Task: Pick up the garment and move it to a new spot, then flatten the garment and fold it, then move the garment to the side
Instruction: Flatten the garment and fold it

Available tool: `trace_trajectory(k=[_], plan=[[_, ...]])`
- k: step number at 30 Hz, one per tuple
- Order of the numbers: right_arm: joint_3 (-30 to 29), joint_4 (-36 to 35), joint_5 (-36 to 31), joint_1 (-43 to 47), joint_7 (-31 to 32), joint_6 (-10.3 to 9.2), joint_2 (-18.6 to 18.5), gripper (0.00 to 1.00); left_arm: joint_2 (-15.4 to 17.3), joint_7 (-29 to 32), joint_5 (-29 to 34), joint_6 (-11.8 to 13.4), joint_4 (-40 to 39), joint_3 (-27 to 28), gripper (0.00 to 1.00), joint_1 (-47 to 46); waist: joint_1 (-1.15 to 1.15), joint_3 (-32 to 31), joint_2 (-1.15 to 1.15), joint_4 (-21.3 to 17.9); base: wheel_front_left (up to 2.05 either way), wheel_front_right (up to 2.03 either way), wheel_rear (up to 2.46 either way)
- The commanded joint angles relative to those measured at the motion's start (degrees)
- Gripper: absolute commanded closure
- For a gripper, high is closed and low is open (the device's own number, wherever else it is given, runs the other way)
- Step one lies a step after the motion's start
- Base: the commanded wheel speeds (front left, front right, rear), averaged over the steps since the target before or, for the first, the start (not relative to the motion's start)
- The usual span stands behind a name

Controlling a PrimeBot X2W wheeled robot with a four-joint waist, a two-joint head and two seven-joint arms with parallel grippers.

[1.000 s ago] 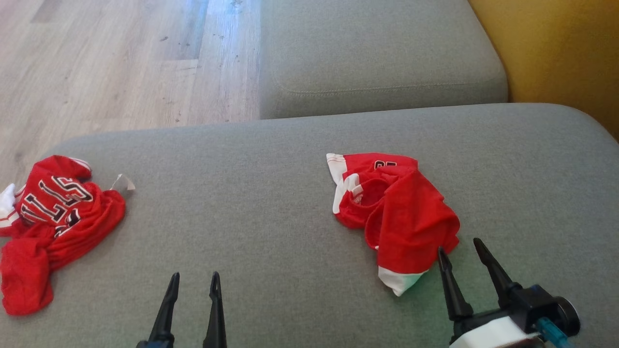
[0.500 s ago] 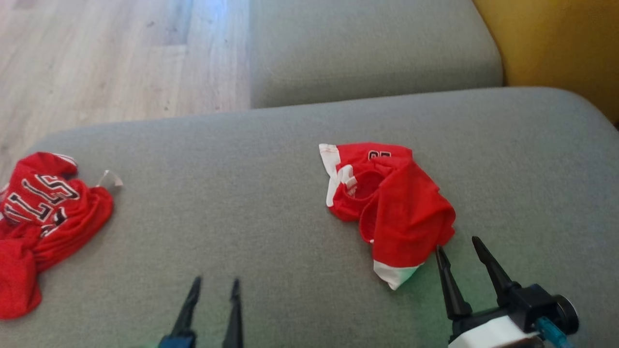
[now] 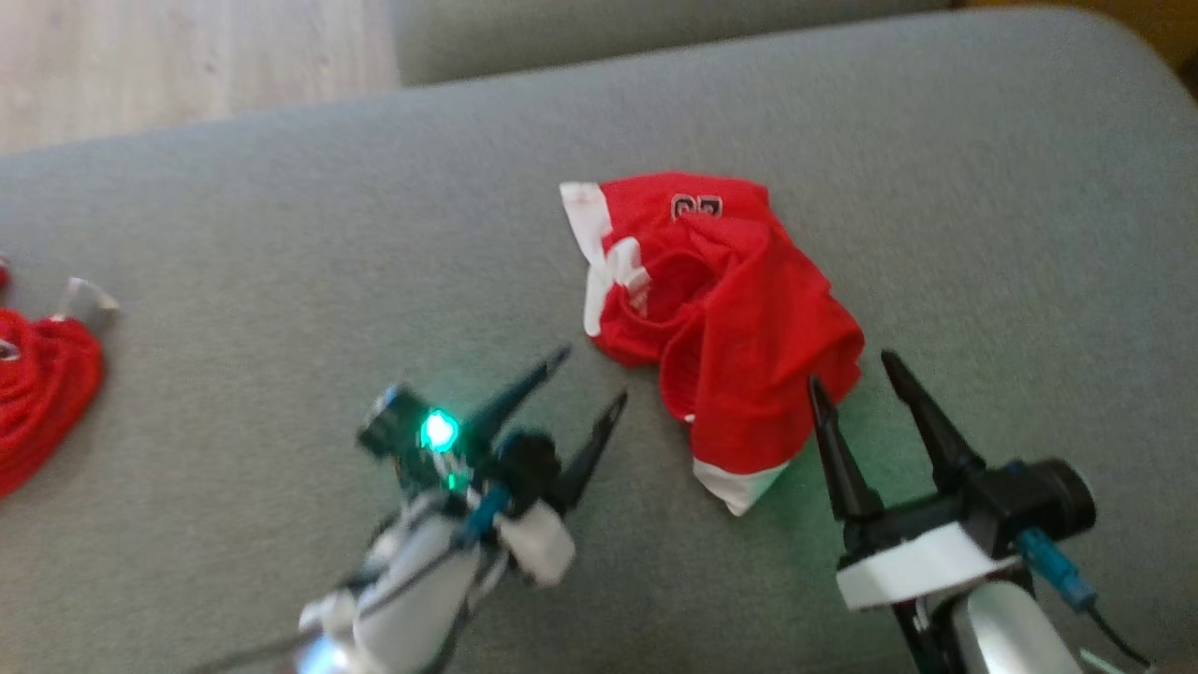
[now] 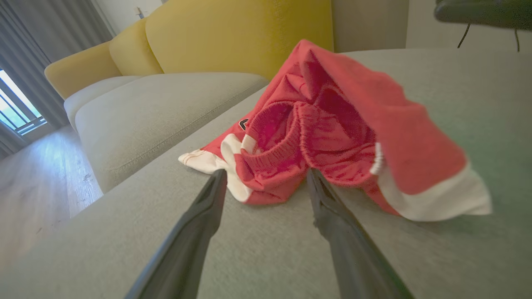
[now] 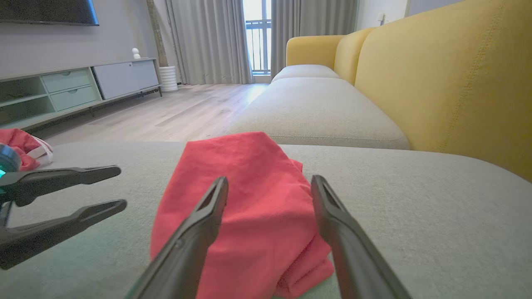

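Two dark grippers stand spread and empty by the crumpled red mesh garment with white trim (image 3: pixel 739 309) on the grey woven sofa cushion (image 3: pixel 281 234): the blurred left gripper (image 3: pixel 593 373) at its eight o'clock, the right gripper (image 3: pixel 851 367) at five. Another red cloth (image 3: pixel 42 393) is cut off at the head view's nine o'clock.

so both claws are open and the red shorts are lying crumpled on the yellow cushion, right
Not quite. The cushion under the red shorts is grey, not yellow; the yellow part is the backrest behind it, clear in the right wrist view. The rest holds: the left claw and right claw are both open, and the shorts lie crumpled.
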Motion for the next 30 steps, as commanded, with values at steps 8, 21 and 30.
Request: trace_trajectory(k=[8,21,30], plan=[[1.7,-3.0,0.5,-4.5,-0.6,-0.04,-0.2,0.00,0.0,-0.4,2.7,-1.0,4.5,-4.5,0.00,-14.2,-0.02,8.4,0.00,-5.5,0.00,0.00,0.00],[2.3,-2.9,1.8,-5.9,-0.6,-0.04,-0.2,0.00,-0.1,-0.5,-0.3,-2.0,13.7,-11.6,1.00,-21.1,-0.02,9.4,0.00,-7.7,0.00,0.00,0.00],[2.4,-1.9,2.6,-4.1,-0.6,-0.04,-0.2,0.00,0.4,-0.5,-2.4,-0.1,9.1,-10.2,1.00,-26.4,-0.02,3.1,0.00,-6.9,0.00,0.00,0.00]])
